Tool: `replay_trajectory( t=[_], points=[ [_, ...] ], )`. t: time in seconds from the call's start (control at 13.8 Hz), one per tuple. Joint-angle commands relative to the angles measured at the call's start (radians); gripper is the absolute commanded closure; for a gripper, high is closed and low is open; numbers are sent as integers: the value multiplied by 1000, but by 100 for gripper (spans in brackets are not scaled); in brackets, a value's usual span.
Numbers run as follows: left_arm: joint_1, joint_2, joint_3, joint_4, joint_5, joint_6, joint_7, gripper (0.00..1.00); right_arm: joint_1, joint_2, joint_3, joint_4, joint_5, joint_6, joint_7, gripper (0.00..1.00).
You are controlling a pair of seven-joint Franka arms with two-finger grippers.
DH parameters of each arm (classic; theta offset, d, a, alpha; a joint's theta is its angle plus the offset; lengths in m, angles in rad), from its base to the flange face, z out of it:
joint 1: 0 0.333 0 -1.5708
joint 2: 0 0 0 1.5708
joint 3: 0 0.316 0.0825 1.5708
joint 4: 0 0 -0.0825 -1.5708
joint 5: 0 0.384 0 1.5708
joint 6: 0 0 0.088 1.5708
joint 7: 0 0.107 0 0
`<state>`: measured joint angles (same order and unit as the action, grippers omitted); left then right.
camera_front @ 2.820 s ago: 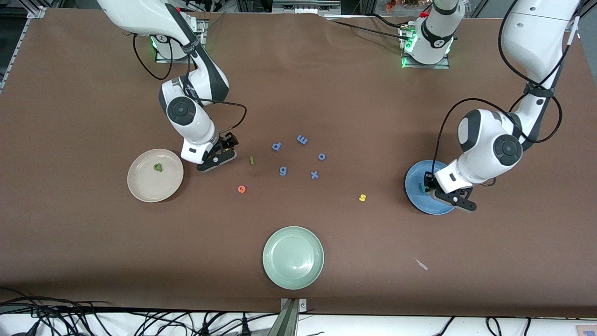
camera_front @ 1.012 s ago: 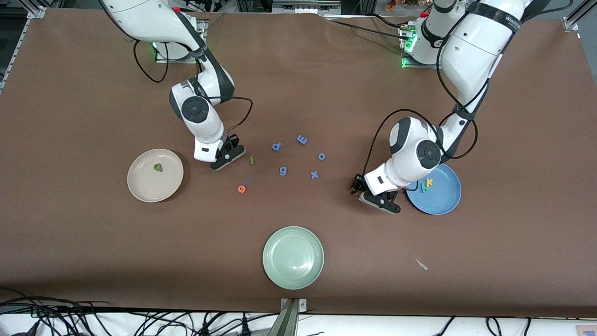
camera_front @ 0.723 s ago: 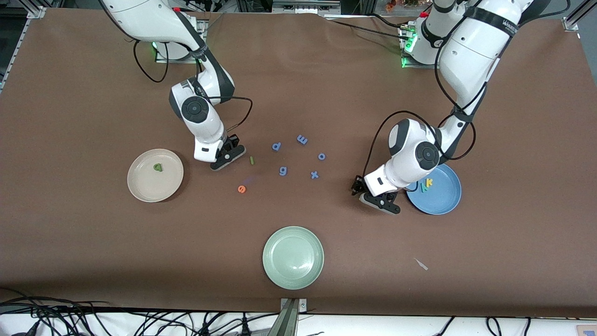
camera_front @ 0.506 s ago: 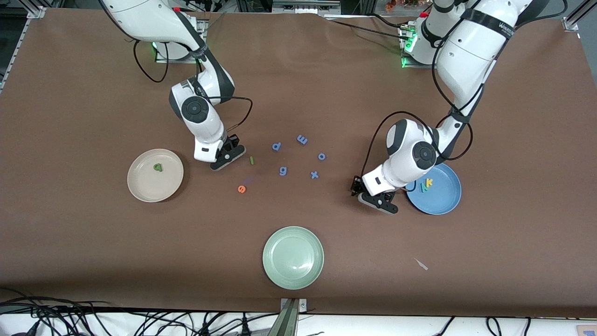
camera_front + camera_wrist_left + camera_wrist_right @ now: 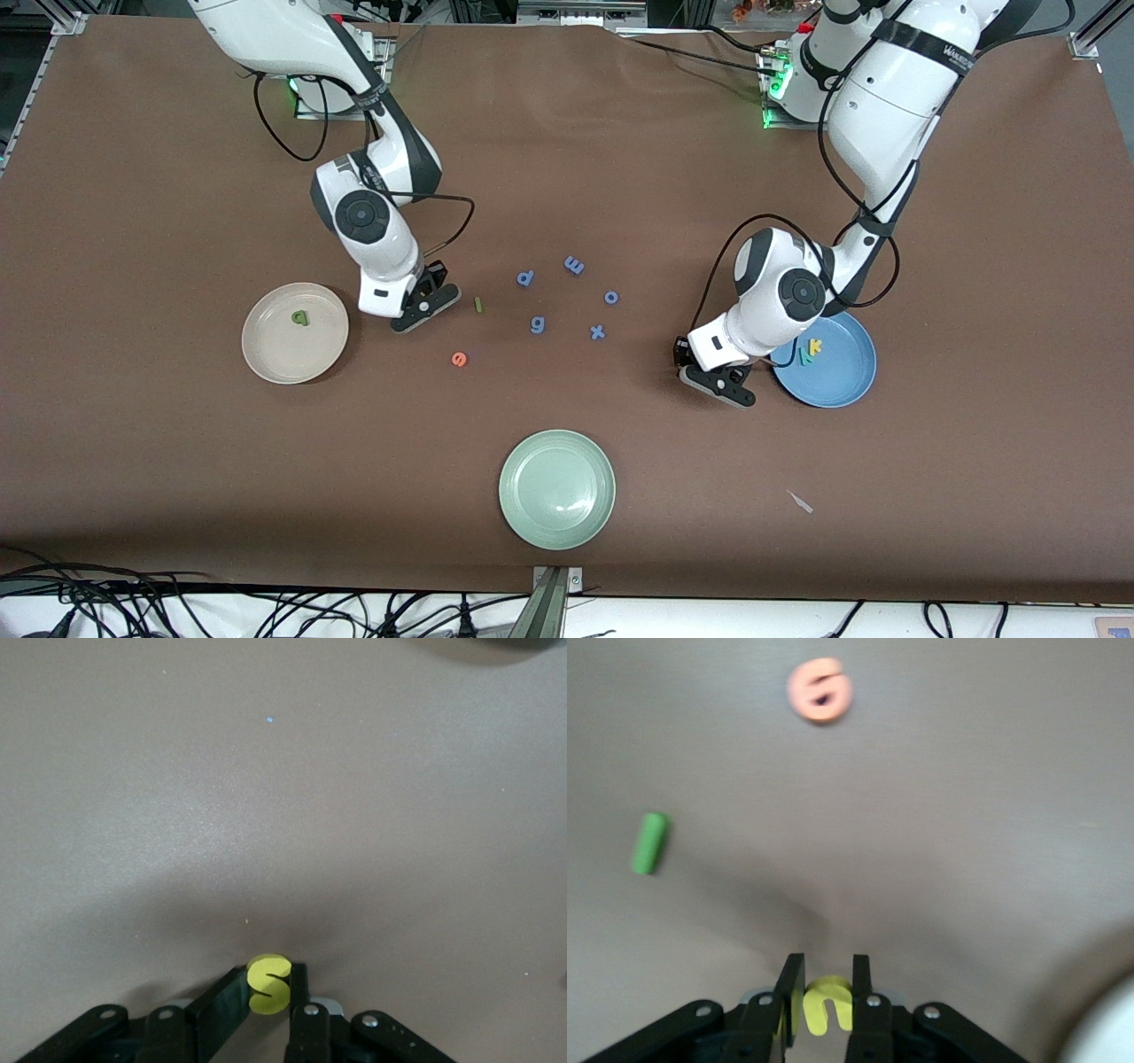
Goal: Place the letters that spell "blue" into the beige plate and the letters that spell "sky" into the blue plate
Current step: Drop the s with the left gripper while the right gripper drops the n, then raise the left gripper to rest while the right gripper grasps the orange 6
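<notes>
My left gripper is shut on the yellow s, low over the table beside the blue plate. That plate holds the yellow k and teal y. My right gripper is shut on the yellow u, low between the beige plate and the green l. The green b lies in the beige plate. The orange e lies on the table, nearer the front camera than the l; the right wrist view shows the e and the l.
Several periwinkle letters lie scattered mid-table between the two grippers. A pale green plate sits near the front edge. A small scrap lies on the cloth, nearer the front camera than the blue plate.
My left gripper's fingers have closed on the yellow s. My right arm has shifted slightly toward the beige plate with the u.
</notes>
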<state>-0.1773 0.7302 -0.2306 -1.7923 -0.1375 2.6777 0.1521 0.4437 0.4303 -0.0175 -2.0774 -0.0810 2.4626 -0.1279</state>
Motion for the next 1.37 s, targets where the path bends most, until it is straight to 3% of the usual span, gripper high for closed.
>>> replay_trajectory(
  t=[0.0,0.29,0.51,0.58,0.65,0.8,1.08,1.23,1.3],
  points=[
    [7,-43,19,-10,24,-13,4,85,-10,-36,-97,3,-2,-36,-91,80],
    [132,-214,10,-96,27,-172,12,85,-14,-33,-209,11,4,-47,-131,80],
    [263,-334,1,-217,24,-257,108,85,-74,-13,-223,36,3,-47,-160,76],
    [301,-362,1,-264,22,-263,154,85,-82,-12,-223,39,10,-47,-144,24],
    [326,-380,1,-307,22,-262,184,85,-80,-10,-223,39,44,-47,-107,0],
    [341,-385,1,-360,13,-262,182,81,-65,-13,-216,43,93,-48,11,0],
    [335,-382,-1,-355,9,-260,172,79,-16,27,-182,135,101,-97,216,0],
    [329,-377,-3,-351,9,-249,173,62,4,89,-130,221,101,-105,360,0],
    [329,-374,-4,-349,9,-246,172,30,7,119,-96,261,101,-109,445,0]
  ],
)
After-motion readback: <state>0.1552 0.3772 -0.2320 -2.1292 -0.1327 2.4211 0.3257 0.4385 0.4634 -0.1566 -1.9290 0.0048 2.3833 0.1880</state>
